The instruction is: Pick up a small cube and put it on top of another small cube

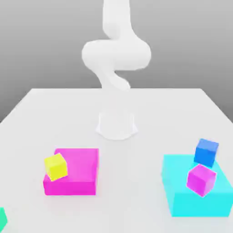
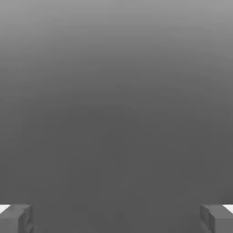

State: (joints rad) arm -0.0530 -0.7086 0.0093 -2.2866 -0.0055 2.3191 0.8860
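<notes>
Green cube: a small plain green cube (image 1: pixel 2 219) was seen cut off at the exterior view's lower left edge, on the white table (image 1: pixel 136 200).
Neighbours: a small yellow cube (image 1: pixel 55 166) was perched tilted on a flat magenta block (image 1: pixel 79 175).
Gripper: the gripper (image 2: pixel 116 218) was spread wide, nothing held between its grey fingertips (image 2: pixel 16 218).

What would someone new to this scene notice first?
Probably the white robot arm rising at the back of the white table. Next, two big bright blocks: a magenta block at the exterior view's left with a yellow cube on it, and a cyan block at the right carrying a blue cube and a purple cube.
</notes>
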